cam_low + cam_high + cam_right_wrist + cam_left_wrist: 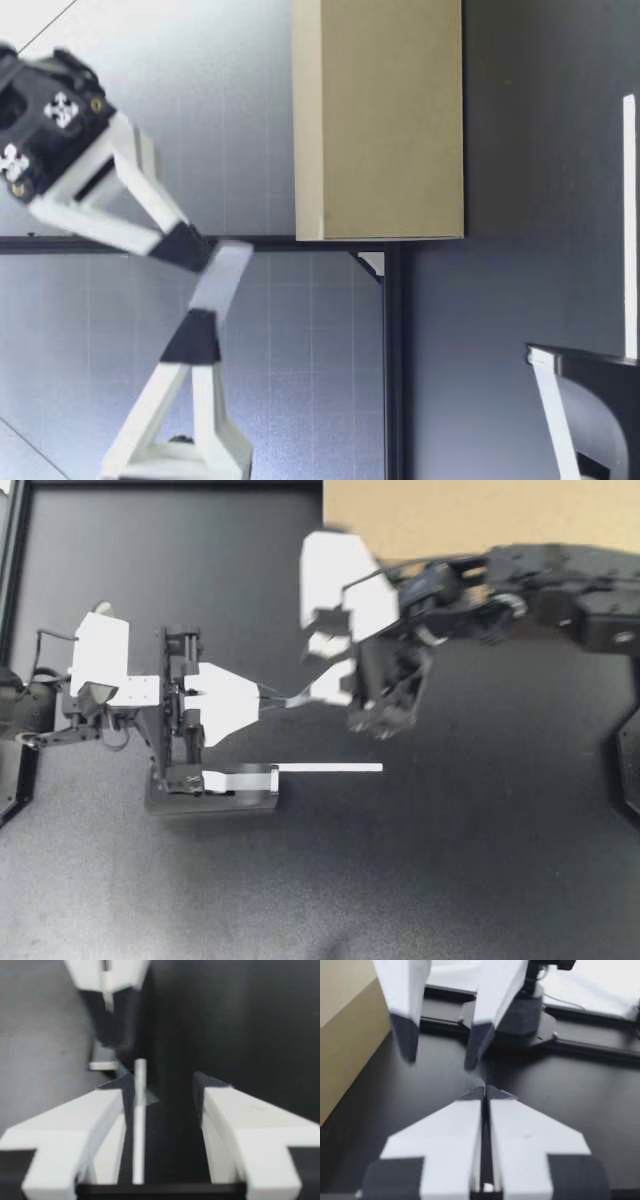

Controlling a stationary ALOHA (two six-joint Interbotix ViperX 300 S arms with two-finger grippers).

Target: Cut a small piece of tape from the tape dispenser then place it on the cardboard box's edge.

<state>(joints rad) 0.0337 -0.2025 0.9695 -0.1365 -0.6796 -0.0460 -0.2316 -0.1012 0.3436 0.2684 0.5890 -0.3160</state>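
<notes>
My left gripper [263,692] is shut on a small tape piece [290,696] that stretches toward my right gripper [318,655]. The right gripper's fingers stand wide open, and the piece clings to the inner face of one finger [107,1120]. In the right wrist view the tape piece [139,1110] crosses that finger's tip, with the left gripper [107,1000] just ahead. The low view shows the tape piece [222,278] in the air between the left gripper [192,335] and the right gripper [185,245]. The black tape dispenser [210,785] sits below my left gripper. The cardboard box [480,515] lies at the far right.
A long white bar sticks out of the dispenser toward the table's middle. In the low view the bar [629,220] lies just above the table, beyond the dispenser [590,410]. A black frame [10,600] borders the table on the left.
</notes>
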